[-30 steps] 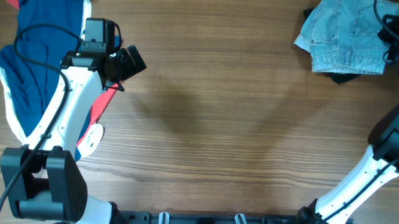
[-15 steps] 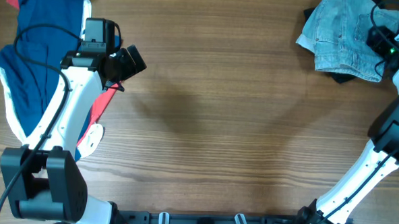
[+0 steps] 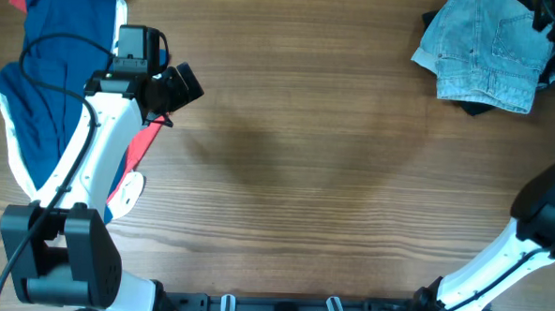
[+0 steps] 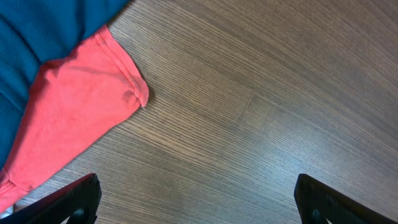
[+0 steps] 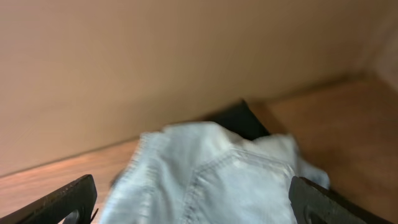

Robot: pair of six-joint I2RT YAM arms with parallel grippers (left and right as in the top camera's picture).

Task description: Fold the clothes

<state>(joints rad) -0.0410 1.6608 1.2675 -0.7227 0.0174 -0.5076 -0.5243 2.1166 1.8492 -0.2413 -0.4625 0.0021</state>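
One denim shorts [image 3: 484,47], one navy garment [image 3: 51,80], one black garment [image 3: 477,109], two arms [image 3: 94,166].

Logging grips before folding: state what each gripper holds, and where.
Nothing is held. The left gripper and right gripper stand open; the pale-blue denim shorts lie free.

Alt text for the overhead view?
Pale denim shorts lie crumpled at the wooden table's far right corner, over a black garment; a navy garment with red and white parts lies along the left edge, partly under the left arm.

Robot lab (probably): wood-grain table [image 3: 305,175], white robot arm [image 3: 90,157], plain tan wall [image 5: 186,62].
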